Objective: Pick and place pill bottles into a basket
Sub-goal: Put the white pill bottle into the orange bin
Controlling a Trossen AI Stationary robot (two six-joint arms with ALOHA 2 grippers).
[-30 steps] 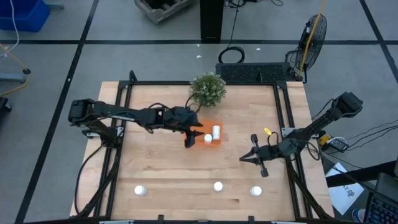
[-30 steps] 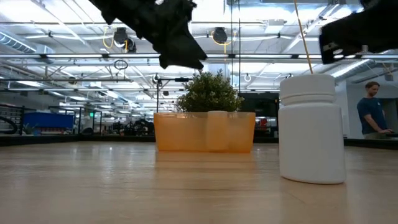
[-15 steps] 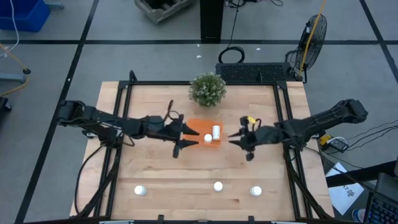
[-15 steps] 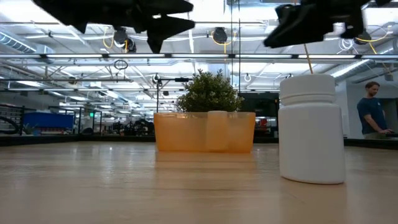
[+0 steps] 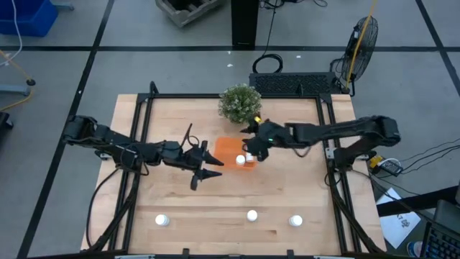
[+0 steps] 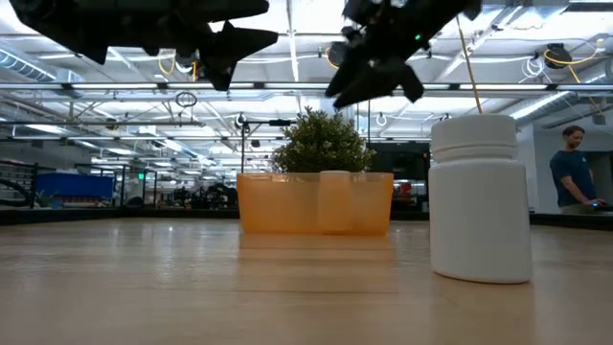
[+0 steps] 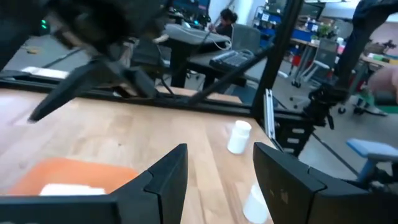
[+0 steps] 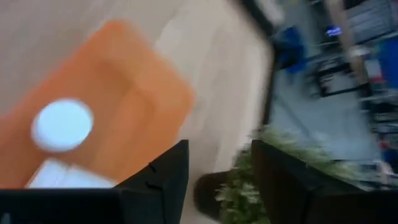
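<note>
1. The basket (image 5: 236, 153) is sitting near the middle of the table (image 5: 180, 194), just in front of the potted plant (image 5: 240, 102).
2. Two pill bottles are lying inside the basket: one standing with its cap up (image 5: 240, 160), one lying on its side (image 5: 249, 154) beside it.
3. Three more pill bottles are standing along the table's near edge: one toward the left (image 5: 162, 220), one at centre (image 5: 252, 215), one just right of it (image 5: 295, 221). In the low view, one of these (image 6: 479, 196) is showing large and upright.
4. The right gripper (image 5: 251, 142) is hovering over the basket's far right corner, above the bottles. Its wrist view is showing both fingers (image 8: 155, 177) parted with nothing between them.
5. The left gripper (image 5: 210, 167) is hanging above the table just left of the basket, fingers (image 7: 163, 177) spread apart and empty.
6. A person (image 6: 576, 182) is standing in the room beyond the table.
</note>
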